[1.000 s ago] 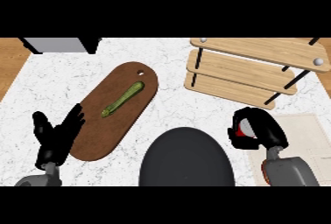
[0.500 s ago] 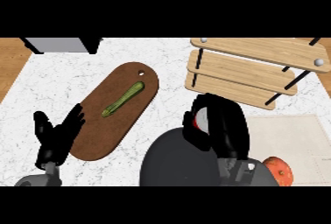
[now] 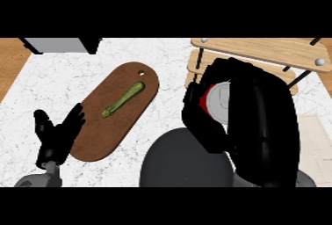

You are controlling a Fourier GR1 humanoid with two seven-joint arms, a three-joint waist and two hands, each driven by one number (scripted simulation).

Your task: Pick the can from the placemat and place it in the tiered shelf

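Clearly the can (image 3: 218, 102) is clamped in the right hand (image 3: 259, 118). Black fingers (image 3: 196, 115) and thumb curl round it, and about half of its pale round lid, with some red side, shows between them. It is off the placemat (image 3: 319, 145), which lies to the hand's right, and not yet in the tiered shelf (image 3: 259, 46), whose wooden boards begin just beyond the fingertips. Whether the can is upright or tipped I cannot tell, since the hand covers most of it (that matters for setting it down).

The risk, I judge, is a knock against a board's front edge or a black post if the hand goes in at the wrong height. The can might also roll if it is released on its side.

Left of the hand lies a cutting board (image 3: 97, 132) with a green vegetable (image 3: 123, 100) on it. Further left, the left hand (image 3: 57, 136) rests open with its fingers spread.
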